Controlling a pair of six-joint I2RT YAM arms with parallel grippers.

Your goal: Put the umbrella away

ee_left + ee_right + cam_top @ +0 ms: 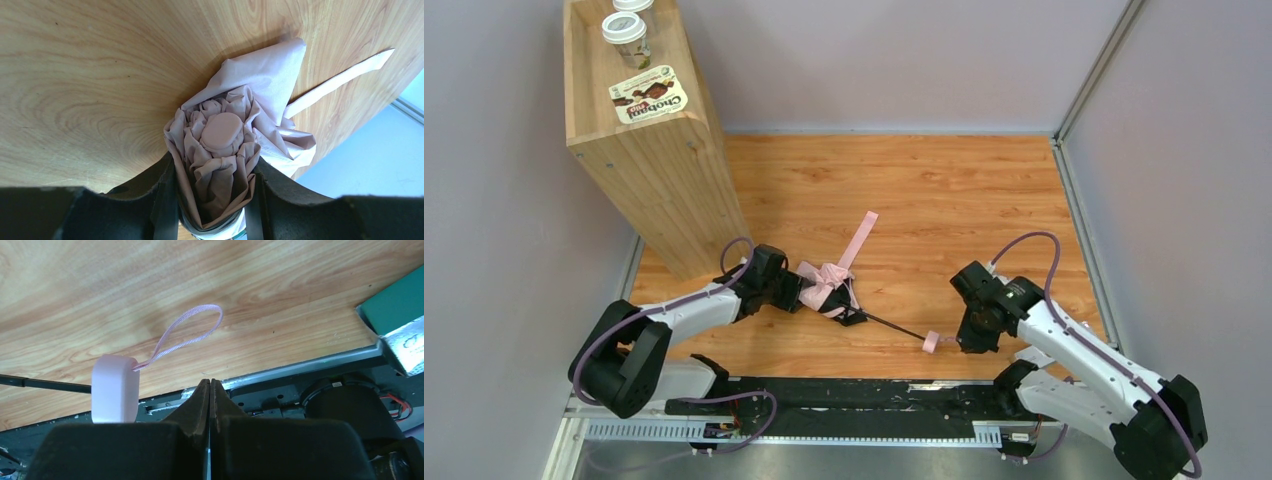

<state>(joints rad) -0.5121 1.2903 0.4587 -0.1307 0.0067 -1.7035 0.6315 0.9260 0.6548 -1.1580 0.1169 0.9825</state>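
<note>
Between the arms, the umbrella [829, 285] lies on the table [944, 200], its pink canopy bunched into a bundle. The left gripper [801, 292] clamps that bundle, one finger on each side of the fabric. A thin black shaft [894, 327] runs right to the pink handle [115, 388], which sits just beside the right gripper [210, 386]. That gripper's fingers are pressed together on nothing, and the wrist loop [187, 332] lies free.

Wood table [964, 200]: umbrella [827, 283] (pink, bunched), tall wooden box [664, 190].
</note>
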